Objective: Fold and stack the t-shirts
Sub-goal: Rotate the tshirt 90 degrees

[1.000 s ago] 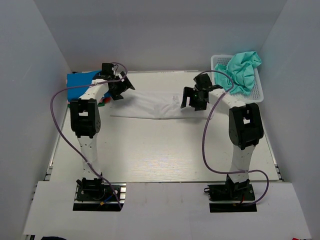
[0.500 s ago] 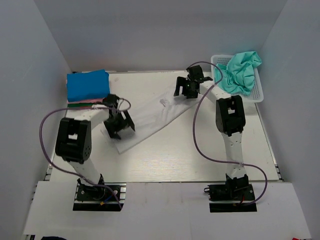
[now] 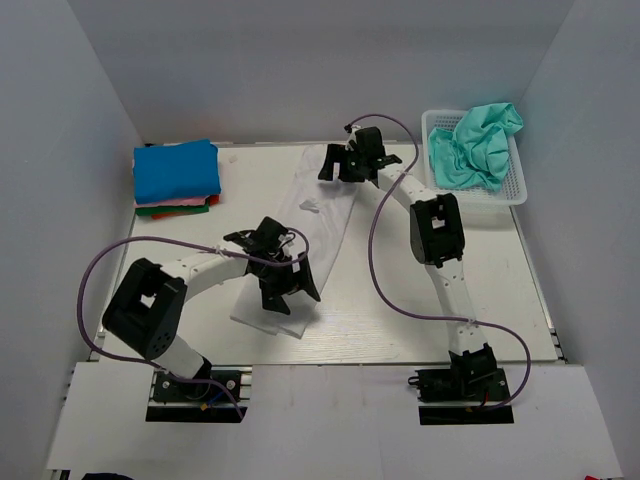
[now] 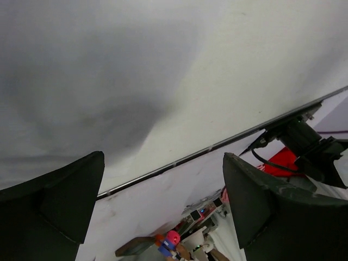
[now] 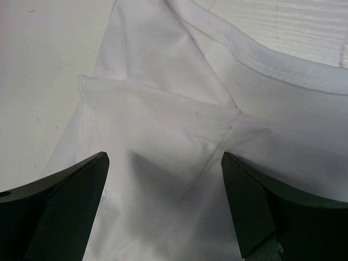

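Observation:
A white t-shirt [image 3: 322, 218], folded into a long strip, lies slanted on the table from the back middle toward the near left. My left gripper [image 3: 289, 291] is open over its near end; in the left wrist view its gripper [image 4: 163, 217] has nothing between the fingers. My right gripper [image 3: 340, 170] is open over the far end, and in the right wrist view this gripper [image 5: 163, 212] hovers above the white t-shirt [image 5: 179, 141] by its collar seam. A teal-green t-shirt [image 3: 478, 145] lies crumpled in the basket. A folded blue t-shirt [image 3: 177, 170] tops a stack at the back left.
The white mesh basket [image 3: 505, 196] stands at the back right corner. Pink, green and red edges [image 3: 175, 206] show under the blue shirt. White walls close in the table on three sides. The table's metal front edge [image 4: 217, 145] shows in the left wrist view.
The white shirt has swung from lying across the table to a slanted, near-to-far line. My left gripper moved from the back left to the near middle; the right gripper moved left and back.

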`<state>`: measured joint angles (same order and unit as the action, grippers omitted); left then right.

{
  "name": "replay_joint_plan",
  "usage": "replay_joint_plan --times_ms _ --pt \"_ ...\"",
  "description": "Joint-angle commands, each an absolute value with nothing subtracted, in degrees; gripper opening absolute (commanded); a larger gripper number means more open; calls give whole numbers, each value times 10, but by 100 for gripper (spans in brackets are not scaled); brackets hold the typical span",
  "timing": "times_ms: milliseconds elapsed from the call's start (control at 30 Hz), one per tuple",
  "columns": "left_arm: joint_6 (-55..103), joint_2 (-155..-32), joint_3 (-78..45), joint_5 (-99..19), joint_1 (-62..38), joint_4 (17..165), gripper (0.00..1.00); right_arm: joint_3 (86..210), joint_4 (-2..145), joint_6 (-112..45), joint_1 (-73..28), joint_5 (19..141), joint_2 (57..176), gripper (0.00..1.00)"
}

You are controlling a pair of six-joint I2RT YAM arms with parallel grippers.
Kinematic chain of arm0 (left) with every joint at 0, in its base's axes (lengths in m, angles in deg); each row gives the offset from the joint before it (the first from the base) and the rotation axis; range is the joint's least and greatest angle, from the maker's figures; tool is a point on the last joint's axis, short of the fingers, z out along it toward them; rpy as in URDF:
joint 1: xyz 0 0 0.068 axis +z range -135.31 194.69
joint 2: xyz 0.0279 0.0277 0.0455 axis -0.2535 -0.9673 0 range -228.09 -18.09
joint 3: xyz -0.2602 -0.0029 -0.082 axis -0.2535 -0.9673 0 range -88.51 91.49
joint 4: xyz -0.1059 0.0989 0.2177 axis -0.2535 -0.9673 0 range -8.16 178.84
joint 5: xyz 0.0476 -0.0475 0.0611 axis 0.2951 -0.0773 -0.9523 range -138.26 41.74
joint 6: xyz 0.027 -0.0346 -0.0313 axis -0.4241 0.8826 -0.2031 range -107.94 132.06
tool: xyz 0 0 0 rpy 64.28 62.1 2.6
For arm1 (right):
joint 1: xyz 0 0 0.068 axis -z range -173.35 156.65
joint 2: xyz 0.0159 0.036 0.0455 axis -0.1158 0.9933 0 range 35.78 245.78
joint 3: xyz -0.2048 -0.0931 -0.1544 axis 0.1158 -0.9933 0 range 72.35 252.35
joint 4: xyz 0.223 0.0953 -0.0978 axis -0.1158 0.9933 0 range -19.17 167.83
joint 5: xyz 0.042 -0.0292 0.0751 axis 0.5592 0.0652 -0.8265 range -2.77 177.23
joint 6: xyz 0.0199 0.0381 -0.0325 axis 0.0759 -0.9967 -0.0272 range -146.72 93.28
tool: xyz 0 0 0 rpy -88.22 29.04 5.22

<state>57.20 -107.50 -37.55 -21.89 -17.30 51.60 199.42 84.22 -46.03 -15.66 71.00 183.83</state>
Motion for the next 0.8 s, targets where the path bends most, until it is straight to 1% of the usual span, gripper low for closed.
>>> replay_joint_plan --times_ms 0,133,267,300,400,467,500,533,600,767 --pt "621 -1037 -402 -203 -209 580 100 1999 839 -468 -166 735 1872 90" --pt "646 -1054 -434 -192 -258 626 100 2036 847 -488 -159 733 1900 90" --pt "646 -1076 -434 -202 -292 636 100 2031 843 -483 -157 725 1895 90" --pt "646 -1083 -428 -202 -299 655 100 2029 841 -483 -158 724 1893 90" --pt "636 -1114 -397 -205 -314 650 100 2017 836 -483 -157 716 1889 90" --pt "610 -1120 -366 -229 -321 600 100 2001 834 -479 -157 711 1882 90" --pt "601 -1120 -331 -261 -327 580 100 1991 832 -476 -157 711 1878 90" --pt "591 -1112 -311 -279 -327 539 100 1984 832 -471 -158 708 1869 90" --pt "565 -1085 -262 -332 -327 502 100 1971 833 -461 -157 703 1864 90" --pt "555 -1049 -238 -411 -315 415 100 1931 852 -420 -160 698 1809 90"
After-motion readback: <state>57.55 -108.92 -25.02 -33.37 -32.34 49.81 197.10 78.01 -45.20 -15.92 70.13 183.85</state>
